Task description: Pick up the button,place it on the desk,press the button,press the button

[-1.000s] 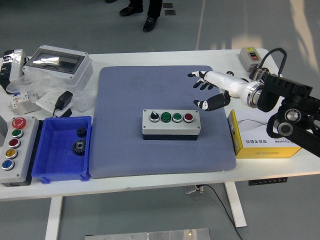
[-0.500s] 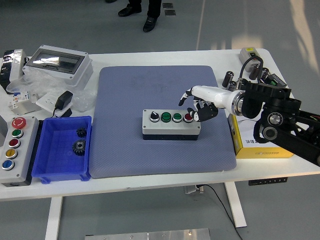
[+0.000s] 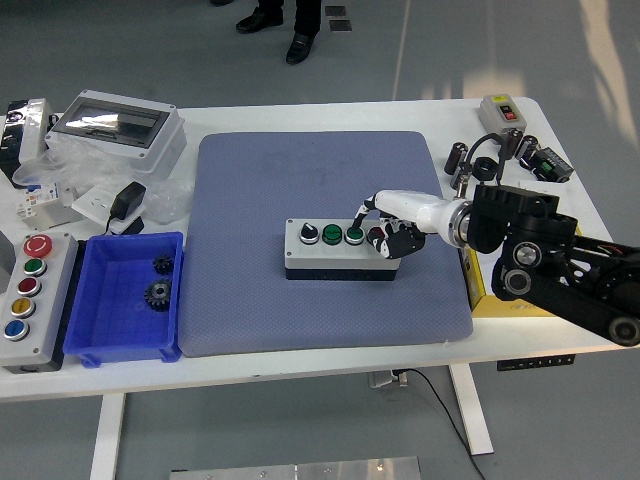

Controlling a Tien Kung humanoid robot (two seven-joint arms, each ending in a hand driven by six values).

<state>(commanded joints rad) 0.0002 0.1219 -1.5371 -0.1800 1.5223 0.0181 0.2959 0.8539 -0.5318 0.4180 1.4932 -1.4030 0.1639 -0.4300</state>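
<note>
A grey button box (image 3: 341, 249) with a black knob, two green buttons and a red button lies on the blue-grey mat (image 3: 325, 240) at the table's middle. My right hand (image 3: 385, 224) reaches in from the right and sits over the box's right end. Its index finger (image 3: 361, 209) points down at the right green button (image 3: 354, 236), touching or nearly touching it. The other fingers are curled over the red button, which is mostly hidden. The hand holds nothing. My left arm is out of view.
A blue bin (image 3: 125, 298) with two gears and a second button box (image 3: 28, 290) stand at the left. A clear-lid enclosure (image 3: 115, 128) and cable clutter lie at back left. A yellow box (image 3: 478, 290) sits under my right arm. A switch box (image 3: 501, 113) stands at back right.
My right hand has moved left and down from beside the mat's right edge onto the button box's right end, with the index finger now down at the right green button.
</note>
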